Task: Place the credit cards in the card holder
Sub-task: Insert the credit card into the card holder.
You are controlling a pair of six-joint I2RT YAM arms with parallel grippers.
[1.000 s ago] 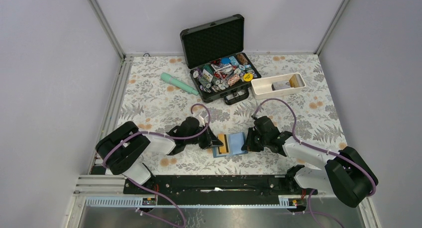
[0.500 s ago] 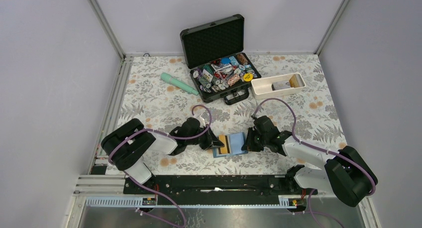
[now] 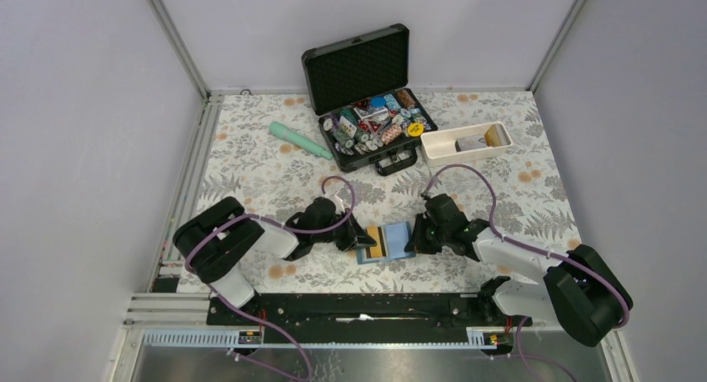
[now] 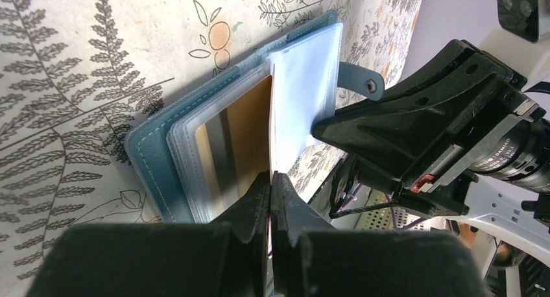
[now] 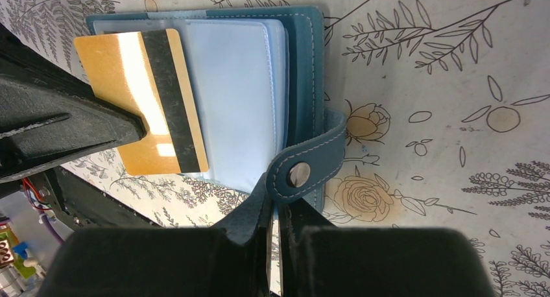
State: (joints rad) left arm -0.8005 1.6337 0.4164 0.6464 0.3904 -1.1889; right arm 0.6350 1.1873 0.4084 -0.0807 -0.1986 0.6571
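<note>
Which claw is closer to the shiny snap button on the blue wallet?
Right. The right claw pinches the card holder's edge right beside the snap button; the left claw is across the open card holder, gripping the gold card.

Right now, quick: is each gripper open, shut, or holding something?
Left gripper: shut on the orange-gold card.
Right gripper: shut on the card holder, pinching its near edge.

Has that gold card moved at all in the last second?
No. From above, the gold card lies in the same spot against the floral tablecloth and card holder, pinched by the left claw.
</note>
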